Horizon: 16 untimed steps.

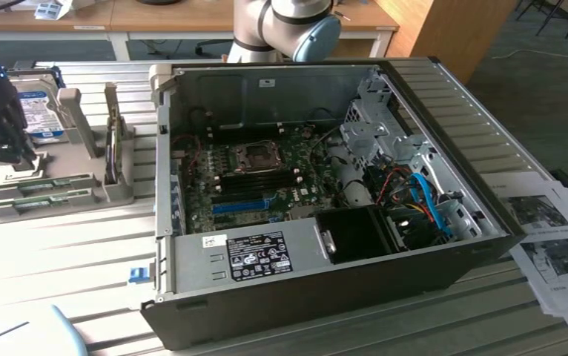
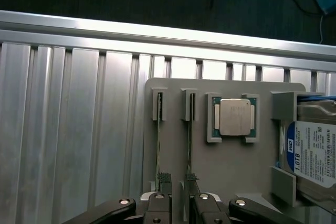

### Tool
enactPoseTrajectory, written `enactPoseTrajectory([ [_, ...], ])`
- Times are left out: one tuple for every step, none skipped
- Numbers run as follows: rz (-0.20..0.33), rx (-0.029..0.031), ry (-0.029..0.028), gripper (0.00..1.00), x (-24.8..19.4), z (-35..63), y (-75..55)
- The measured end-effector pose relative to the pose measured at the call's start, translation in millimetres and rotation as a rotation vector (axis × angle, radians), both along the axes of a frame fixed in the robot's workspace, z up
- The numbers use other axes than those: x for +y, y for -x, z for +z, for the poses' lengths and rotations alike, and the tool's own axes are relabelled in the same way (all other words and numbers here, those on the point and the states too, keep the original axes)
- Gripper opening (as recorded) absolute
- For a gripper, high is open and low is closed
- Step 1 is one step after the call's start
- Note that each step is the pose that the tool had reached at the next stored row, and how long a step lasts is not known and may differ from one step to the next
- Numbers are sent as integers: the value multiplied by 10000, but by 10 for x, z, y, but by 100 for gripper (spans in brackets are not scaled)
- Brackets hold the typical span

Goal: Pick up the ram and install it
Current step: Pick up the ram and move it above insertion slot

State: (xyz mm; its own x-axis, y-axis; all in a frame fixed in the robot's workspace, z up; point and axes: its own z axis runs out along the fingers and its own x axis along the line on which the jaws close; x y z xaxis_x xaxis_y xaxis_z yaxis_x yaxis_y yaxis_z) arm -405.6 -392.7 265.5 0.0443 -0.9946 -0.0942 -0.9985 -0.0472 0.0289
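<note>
Pickup looks to be the step in hand, since both sticks rest in their fixture. In the exterior view, the end effector [image 1: 2, 157] hangs over the grey fixture [image 1: 76, 169] at the exterior view's left. It is at one end of the two ram sticks [image 1: 49, 183], which stand on edge in their holders near the hard drive [image 1: 41, 111]. The open computer case [image 1: 314, 304] sits well apart on the counter [image 1: 56, 252], its motherboard [image 1: 254, 178] exposed.

In the wrist view, the outer ram stick [image 2: 159, 150] and the inner ram stick [image 2: 190, 150] run edge-on, side by side, with the processor [image 2: 234, 117] just beside the inner one. The end effector [image 2: 178, 179] is partly spread and grips nothing. Its ribbed pads [image 2: 164, 178] each line up over the end of one stick, so the gap falls between the sticks rather than around either. I cannot tell whether the pads touch them. A sound grasp, I judge, calls for centring the gap on a single stick. The pads can then close on its flat faces without nudging its neighbour.
</note>
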Motion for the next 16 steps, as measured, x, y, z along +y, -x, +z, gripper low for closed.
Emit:
enactPoseTrajectory([
  [0, 0, 0, 23, 0, -18, 0],
  [0, -1, -1, 23, 0, -36, 0],
  [0, 0, 0, 23, 0, -54, 0],
  [1, 0, 0, 23, 0, -72, 0],
  [0, 0, -1, 23, 0, -90, 0],
  [0, 0, 0, 23, 0, -105, 0],
  [0, -1, 0, 23, 0, -123, 0],
  [0, 0, 0, 23, 0, -137, 0],
  [0, -1, 0, 23, 0, -152, 0],
  [0, 0, 0, 23, 0, -165, 0],
  [0, 0, 0, 23, 0, -176, 0],
  [0, 0, 0, 23, 0, -189, 0],
  [0, -1, 0, 23, 0, -201, 0],
  [0, 0, 0, 23, 0, -215, 0],
  [0, 0, 0, 23, 0, -229, 0],
  [0, 0, 0, 23, 0, -245, 0],
])
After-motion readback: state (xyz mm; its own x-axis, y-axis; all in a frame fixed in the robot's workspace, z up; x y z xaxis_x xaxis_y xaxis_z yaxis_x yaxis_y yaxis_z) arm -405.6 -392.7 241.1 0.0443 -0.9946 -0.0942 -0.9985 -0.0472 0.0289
